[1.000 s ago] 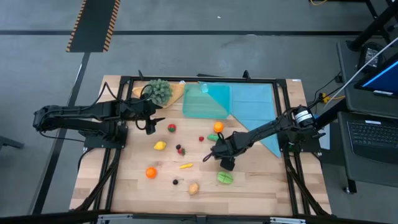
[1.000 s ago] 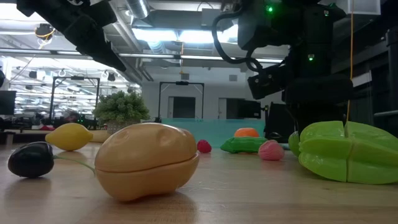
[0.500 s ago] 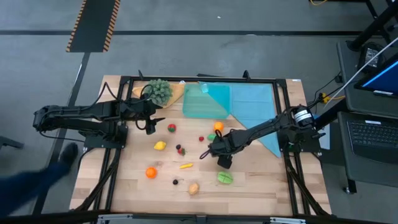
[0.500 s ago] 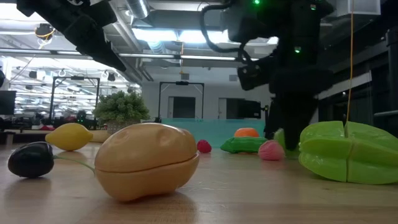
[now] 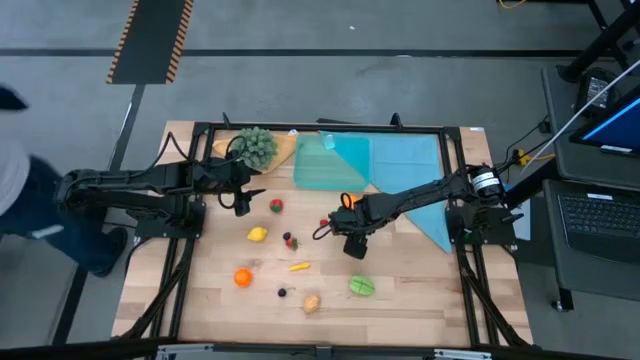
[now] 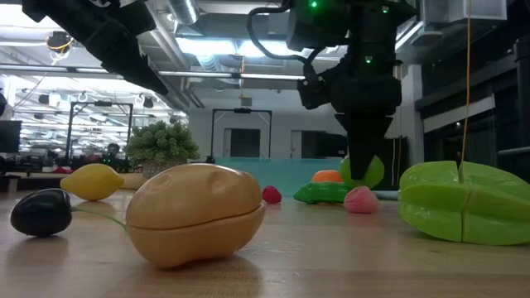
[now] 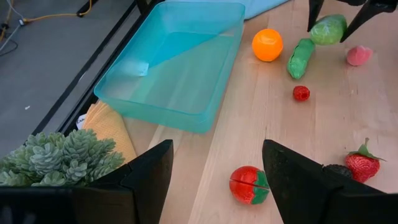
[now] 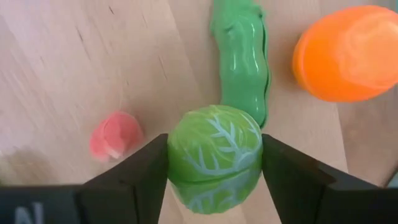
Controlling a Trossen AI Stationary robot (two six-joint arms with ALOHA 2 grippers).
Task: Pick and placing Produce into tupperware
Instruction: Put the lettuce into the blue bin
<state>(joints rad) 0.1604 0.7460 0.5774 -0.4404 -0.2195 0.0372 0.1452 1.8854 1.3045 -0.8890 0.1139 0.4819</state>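
My right gripper (image 8: 214,163) is shut on a small round green cabbage (image 8: 214,155) above the middle of the table, over a green pea pod (image 8: 239,62), an orange (image 8: 348,53) and a pink fruit (image 8: 115,137). The teal tupperware (image 5: 325,165) stands on the far side of them, with no produce in it. My left gripper (image 7: 216,149) waits open at the left, above a red tomato (image 7: 249,185). More produce lies on the near half: a lemon (image 5: 257,234), a second orange (image 5: 242,277), a tan potato (image 5: 312,302) and a green starfruit (image 5: 361,286). My right gripper pinches the cabbage between its two fingers, one on each of its opposite sides (image 8: 176,152). The fingers come from above and point down. The cabbage hangs between them (image 6: 362,171), lifted clear of the table.
A bushy green plant (image 5: 256,146) on a tan cloth stands at the far left beside the tupperware. A flat teal cloth (image 5: 405,170) lies at the far right. A person's leg and shoe (image 5: 60,235) show on the floor left of the table.
My right gripper has risen and moved toward the table's far edge and the tupperware. The cabbage has gone up with it and now hangs clear of the table.
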